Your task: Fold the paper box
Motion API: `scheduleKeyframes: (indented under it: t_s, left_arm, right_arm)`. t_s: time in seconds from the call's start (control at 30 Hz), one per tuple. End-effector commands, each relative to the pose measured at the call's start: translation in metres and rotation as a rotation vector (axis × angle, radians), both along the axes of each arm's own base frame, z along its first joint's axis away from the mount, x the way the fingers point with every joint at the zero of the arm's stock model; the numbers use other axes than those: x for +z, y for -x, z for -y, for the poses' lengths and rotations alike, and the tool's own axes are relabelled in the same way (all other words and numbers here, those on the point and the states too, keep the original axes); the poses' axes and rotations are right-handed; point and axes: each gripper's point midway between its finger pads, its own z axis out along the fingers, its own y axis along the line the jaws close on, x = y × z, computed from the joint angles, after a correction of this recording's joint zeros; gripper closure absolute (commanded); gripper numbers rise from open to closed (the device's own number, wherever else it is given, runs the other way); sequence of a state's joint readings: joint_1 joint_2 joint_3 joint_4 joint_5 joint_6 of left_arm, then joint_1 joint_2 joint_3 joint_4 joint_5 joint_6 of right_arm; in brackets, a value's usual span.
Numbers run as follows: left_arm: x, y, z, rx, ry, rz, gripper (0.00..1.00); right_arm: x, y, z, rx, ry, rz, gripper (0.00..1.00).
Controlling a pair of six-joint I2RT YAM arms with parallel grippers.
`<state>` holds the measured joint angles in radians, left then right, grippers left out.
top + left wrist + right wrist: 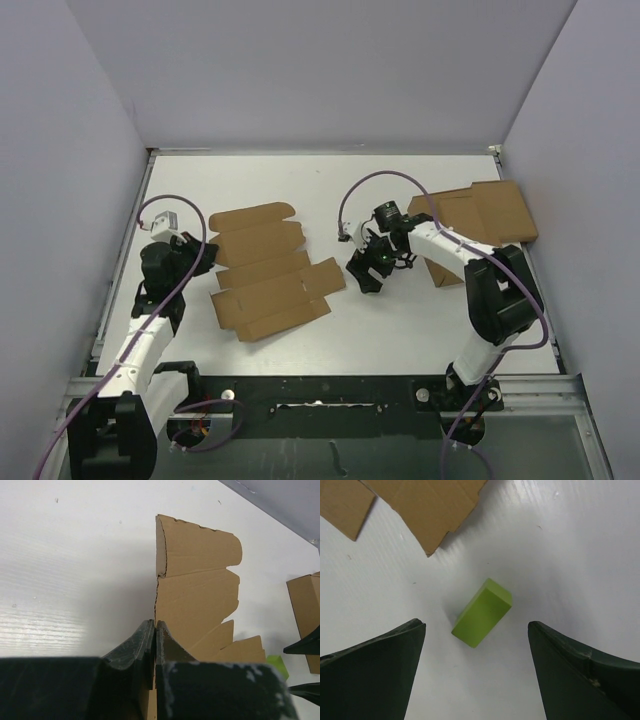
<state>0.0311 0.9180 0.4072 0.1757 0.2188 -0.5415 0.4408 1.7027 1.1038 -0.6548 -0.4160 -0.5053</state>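
The paper box is a flat brown die-cut sheet with flaps, lying left of centre on the white table. My left gripper is at its left edge. In the left wrist view the gripper is shut on that edge of the sheet, and cardboard shows between the fingers. My right gripper is to the right of the sheet. In the right wrist view it is open and empty, just above the table. The sheet's corners show at the top left of that view.
A small green block lies on the table between and ahead of my right fingers. It also shows in the left wrist view. A larger flat cardboard slab with a squat brown box lies at the right. Grey walls enclose the table.
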Motion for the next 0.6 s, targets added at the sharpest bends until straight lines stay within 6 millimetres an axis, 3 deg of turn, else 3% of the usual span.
scheduleKeyframes:
  t_s: [0.0, 0.2, 0.57]
  left_arm:
    - [0.019, -0.004, 0.002, -0.008, -0.019, 0.073, 1.00]
    - [0.018, -0.002, 0.010, -0.037, -0.025, 0.079, 1.00]
    - [0.020, -0.005, 0.031, -0.111, -0.014, 0.113, 1.00]
  right_arm:
    - [0.008, -0.030, 0.009, -0.056, 0.079, 0.109, 0.15]
    - [0.005, -0.043, 0.019, -0.137, 0.113, 0.133, 0.20]
    - [0.021, -0.063, 0.053, -0.276, 0.084, 0.155, 0.28]
